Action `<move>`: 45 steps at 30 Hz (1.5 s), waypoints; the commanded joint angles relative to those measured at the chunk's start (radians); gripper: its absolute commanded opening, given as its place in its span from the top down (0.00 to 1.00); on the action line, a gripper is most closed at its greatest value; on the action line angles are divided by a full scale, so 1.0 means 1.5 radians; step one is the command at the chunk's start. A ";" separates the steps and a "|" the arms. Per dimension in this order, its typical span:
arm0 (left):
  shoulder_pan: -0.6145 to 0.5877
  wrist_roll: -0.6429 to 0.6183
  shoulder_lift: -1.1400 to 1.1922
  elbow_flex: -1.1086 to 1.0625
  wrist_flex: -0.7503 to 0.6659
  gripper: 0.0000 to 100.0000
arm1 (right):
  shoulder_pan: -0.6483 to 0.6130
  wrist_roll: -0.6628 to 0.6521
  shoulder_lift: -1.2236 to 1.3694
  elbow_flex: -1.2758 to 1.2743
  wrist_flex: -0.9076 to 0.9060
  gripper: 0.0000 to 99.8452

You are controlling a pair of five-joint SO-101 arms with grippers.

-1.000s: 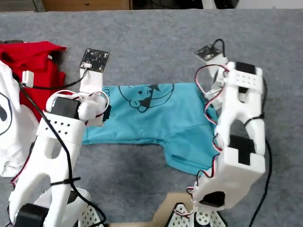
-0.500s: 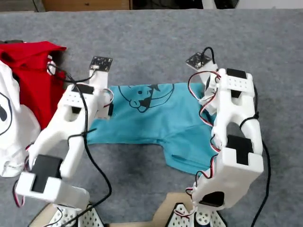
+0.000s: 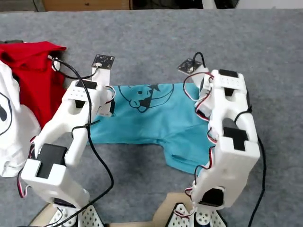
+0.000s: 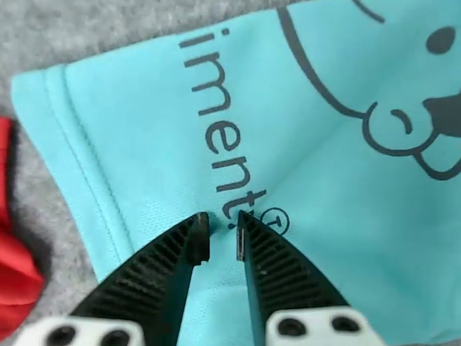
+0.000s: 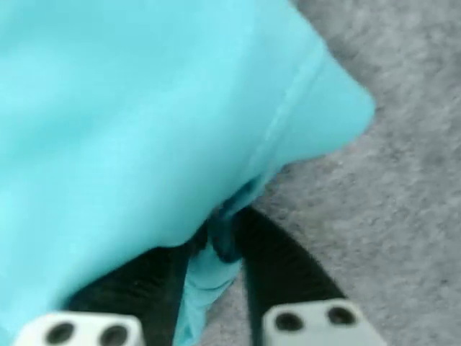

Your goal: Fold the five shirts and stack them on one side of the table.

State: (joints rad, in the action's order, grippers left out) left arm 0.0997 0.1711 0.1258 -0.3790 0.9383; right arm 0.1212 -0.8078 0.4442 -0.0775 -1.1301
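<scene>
Task state: the teal shirt [image 3: 151,116] lies mid-table on the grey table [image 3: 156,42]. It is spread sideways, printed face up, with one sleeve trailing toward the near side. I judge it the shirt in work, its fold begun at most and not finished.

A red shirt [image 3: 35,71] and a white shirt [image 3: 12,127] lie rumpled at the left edge, touching each other. Neither looks folded, and I see no tidy stack. Three shirts counted out of five. Judged remaining: nearly all of the task.

Left gripper [image 4: 223,234]: tips set down on the teal shirt's left part, just beside the printed lettering and near the hemmed corner. The fingers stand a narrow slit apart, with flat cloth visible between them and no pinched fold that I can make out.

Right gripper [image 5: 223,241]: at the shirt's right edge, fingers closed onto a bunched fold of teal cloth near a stitched edge. Grey table shows beyond it.

View comparison:
- The high view supplies the layout: both arms flanking the teal shirt, the pile at left, the loose sleeve.
- The wrist views supply the grip detail.
- The left wrist view adds a sliver of red shirt just beside the teal corner.
- The right wrist view settles that cloth is actually held.
</scene>
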 commanded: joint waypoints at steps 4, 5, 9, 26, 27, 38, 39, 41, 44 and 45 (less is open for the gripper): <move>-0.001 -0.002 -0.003 0.029 -0.007 0.93 | 0.052 0.013 0.025 0.093 -0.013 1.00; -0.001 -0.002 -0.003 0.028 -0.007 0.93 | 0.063 0.018 0.026 0.104 -0.013 1.00; -0.002 -0.002 -0.002 0.028 -0.008 0.93 | 0.099 0.020 0.027 0.131 -0.005 1.00; 0.009 0.000 0.095 0.055 -0.004 0.98 | 0.193 -0.020 0.027 0.129 0.104 0.84; 0.011 0.006 0.094 0.049 -0.004 0.98 | 0.202 -0.020 0.027 0.129 0.119 0.81; 0.026 0.055 0.090 0.030 -0.006 0.98 | 0.228 0.013 -0.035 0.136 0.089 0.78; 0.025 0.055 0.090 0.031 -0.006 0.98 | 0.222 0.002 -0.055 0.136 0.057 0.81; 0.025 0.055 0.090 0.031 -0.007 0.98 | 0.206 -0.011 -0.088 0.133 0.001 0.91; 0.025 0.055 0.090 0.032 -0.007 0.98 | 0.180 -0.010 -0.120 0.096 -0.032 0.98; 0.025 0.055 0.090 0.033 -0.007 0.98 | 0.167 -0.009 -0.125 0.079 -0.030 0.98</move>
State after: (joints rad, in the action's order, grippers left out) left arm 0.1258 0.2478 0.2608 -0.3284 0.9198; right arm 0.4235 -0.8140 0.3506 0.0606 -1.1485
